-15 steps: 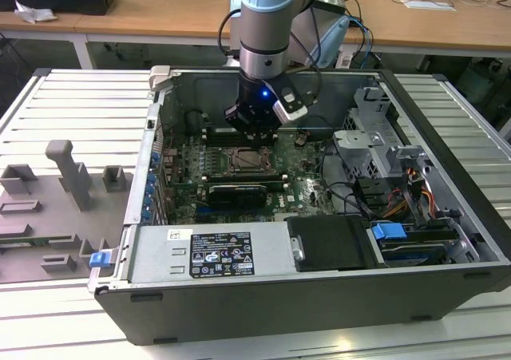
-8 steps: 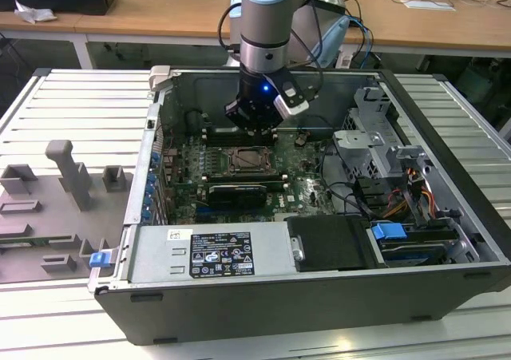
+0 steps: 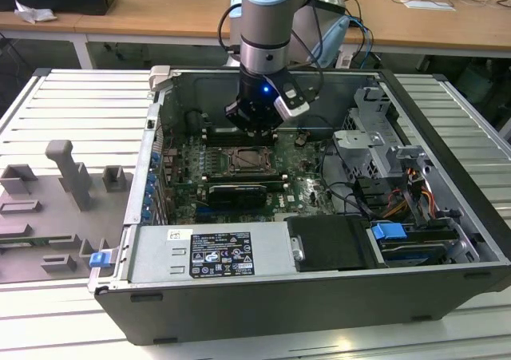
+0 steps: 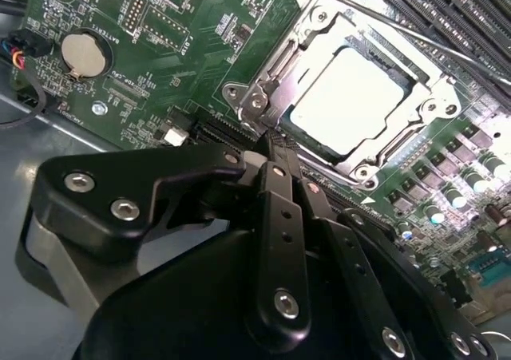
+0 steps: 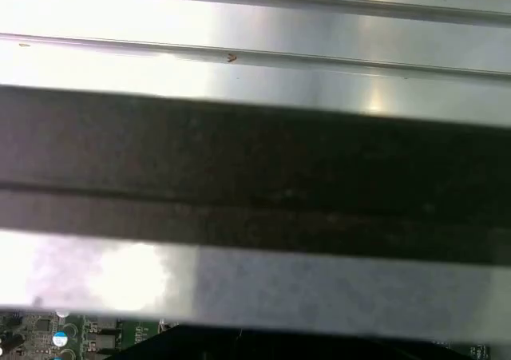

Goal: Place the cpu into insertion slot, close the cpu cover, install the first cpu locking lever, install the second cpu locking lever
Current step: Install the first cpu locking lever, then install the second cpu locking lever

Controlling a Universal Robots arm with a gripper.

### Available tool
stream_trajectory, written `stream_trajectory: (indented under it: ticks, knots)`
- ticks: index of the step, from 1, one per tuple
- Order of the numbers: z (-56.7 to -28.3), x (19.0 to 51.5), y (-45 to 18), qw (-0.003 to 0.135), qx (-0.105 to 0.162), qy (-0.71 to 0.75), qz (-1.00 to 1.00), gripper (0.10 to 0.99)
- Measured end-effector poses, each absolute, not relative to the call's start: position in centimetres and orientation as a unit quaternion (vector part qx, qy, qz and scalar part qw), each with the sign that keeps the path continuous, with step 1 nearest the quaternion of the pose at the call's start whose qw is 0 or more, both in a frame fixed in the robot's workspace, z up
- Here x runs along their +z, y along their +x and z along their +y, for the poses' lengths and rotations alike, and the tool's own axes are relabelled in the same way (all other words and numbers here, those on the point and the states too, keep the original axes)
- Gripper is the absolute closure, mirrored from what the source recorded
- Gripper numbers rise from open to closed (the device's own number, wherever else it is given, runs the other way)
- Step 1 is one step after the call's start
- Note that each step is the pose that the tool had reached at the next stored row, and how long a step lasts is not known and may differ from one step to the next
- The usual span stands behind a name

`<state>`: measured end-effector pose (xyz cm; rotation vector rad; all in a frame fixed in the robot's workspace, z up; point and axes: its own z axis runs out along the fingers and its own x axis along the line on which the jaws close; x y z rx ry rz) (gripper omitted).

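The cpu (image 4: 349,102) sits in the motherboard (image 4: 160,73) socket, framed by the lowered cpu cover (image 4: 271,65). The gripper (image 4: 267,148) hangs just beside the socket's corner, fingers clenched together, grasping nothing.

- A robotics lab or electronics assembly workshop.
- An open desktop computer case (image 3: 319,240) lies on its side on a ribbed aluminium counter (image 3: 72,104), its green motherboard (image 3: 239,176) bare.
- A grey fixture tray (image 3: 56,208) of moulded holders lies at the case's 9 o'clock.
- Wooden desks (image 3: 160,13) carrying papers and cables stand at 12 o'clock.
- An industrial robot arm (image 3: 267,25) reaches down into the case.
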<state>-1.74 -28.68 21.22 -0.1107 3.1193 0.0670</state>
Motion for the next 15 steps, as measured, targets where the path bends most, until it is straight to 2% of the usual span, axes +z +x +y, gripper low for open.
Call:
stream_trajectory:
  ticks: [5, 15]
  knots:
    - [-29.0, 21.4, -1.7, 0.010, 0.021, -0.035, 0.999, 0.980]
    - [-29.0, 25.0, -1.7, 0.010, 0.021, -0.035, 0.999, 0.980]
